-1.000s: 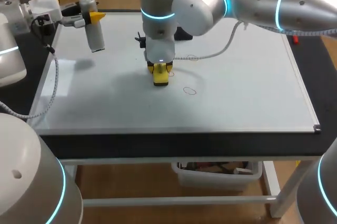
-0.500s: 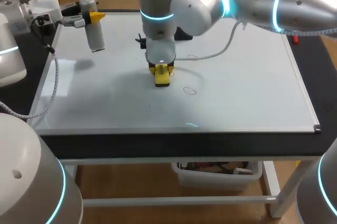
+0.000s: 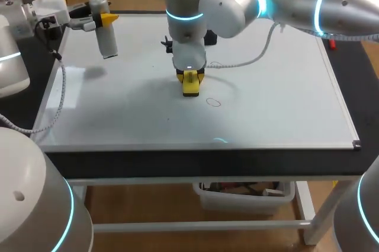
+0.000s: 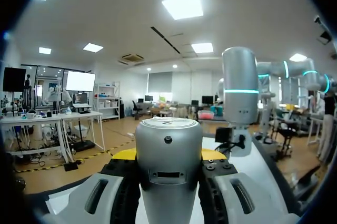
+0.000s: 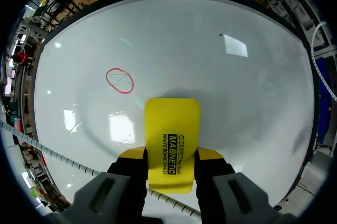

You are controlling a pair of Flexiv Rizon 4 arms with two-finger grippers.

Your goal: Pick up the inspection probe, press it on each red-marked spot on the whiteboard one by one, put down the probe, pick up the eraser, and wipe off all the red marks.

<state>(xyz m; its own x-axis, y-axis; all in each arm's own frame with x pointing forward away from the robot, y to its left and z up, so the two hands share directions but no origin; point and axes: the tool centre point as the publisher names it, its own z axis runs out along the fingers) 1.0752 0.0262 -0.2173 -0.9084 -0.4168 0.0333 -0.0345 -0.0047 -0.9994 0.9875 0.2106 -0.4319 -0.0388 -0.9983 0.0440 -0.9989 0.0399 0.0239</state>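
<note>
My right gripper (image 3: 190,81) (image 5: 169,156) hangs over the middle of the whiteboard (image 3: 284,104), shut on the yellow eraser (image 3: 190,84) (image 5: 172,139), whose lower end is down at the board. A red-circled mark (image 3: 214,102) (image 5: 120,80) lies just ahead of the eraser, to one side. A second faint mark (image 3: 216,64) sits beside the arm. My left gripper (image 3: 102,21) (image 4: 169,155) is held above the board's far left corner, shut on the grey cylindrical probe (image 3: 106,37) (image 4: 168,166), which hangs upright clear of the surface.
A black part is mounted on my right arm's wrist. The arm's white cable (image 3: 249,57) droops over the board's far side. A dark table strip (image 3: 201,160) borders the board's near edge.
My right gripper has slid the eraser a short way to the right across the board. The left arm and probe have stayed put.
</note>
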